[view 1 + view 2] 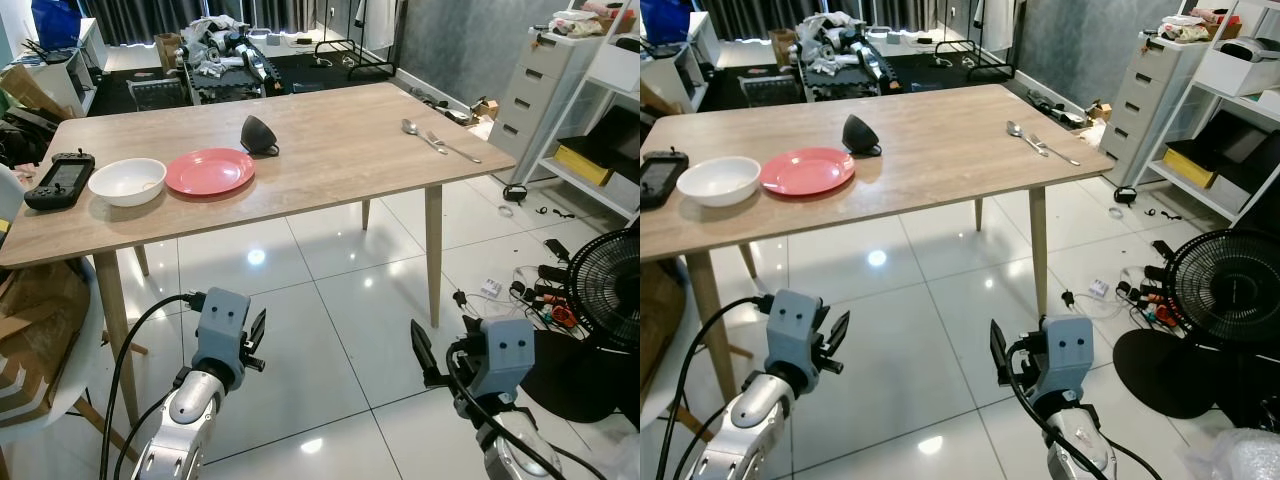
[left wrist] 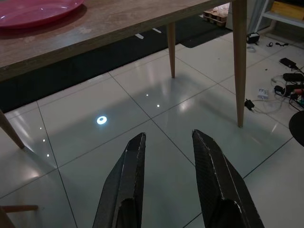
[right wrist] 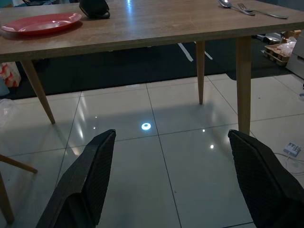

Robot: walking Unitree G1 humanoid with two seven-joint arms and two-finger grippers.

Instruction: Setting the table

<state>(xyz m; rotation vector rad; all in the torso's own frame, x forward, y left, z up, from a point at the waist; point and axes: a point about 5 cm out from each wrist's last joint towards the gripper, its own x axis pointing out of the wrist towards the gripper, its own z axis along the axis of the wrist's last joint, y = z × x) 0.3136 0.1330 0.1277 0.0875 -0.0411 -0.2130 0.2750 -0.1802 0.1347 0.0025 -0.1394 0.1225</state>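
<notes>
Both grippers hang low in front of the wooden table (image 1: 330,150), above the glossy white tile floor (image 1: 330,330) and short of the table's near edge. On the left gripper (image 2: 166,156) the two black fingers stand a narrow gap apart with nothing between them, pointing toward the floor under the tabletop. On the right gripper (image 3: 171,175) the fingers are spread wide, also empty, aimed toward the table legs.

On the tabletop, a white bowl (image 1: 127,181) sits near the robot's left end, and a red plate (image 1: 209,171) lies just beside it, toward the middle. A black handheld game console (image 1: 60,179) rests beyond the bowl at the far left edge. Behind the plate sits a small dark bowl-shaped object (image 1: 258,134), tipped on its side. A spoon (image 1: 414,130) and a fork (image 1: 452,148) lie close together near the table's right corner, well apart from the plate.

To the right of the table stand a grey drawer unit (image 1: 535,90) and a white shelf rack (image 1: 600,120), with a black floor fan (image 1: 605,290) and tangled cables (image 1: 540,290) on the floor nearby
</notes>
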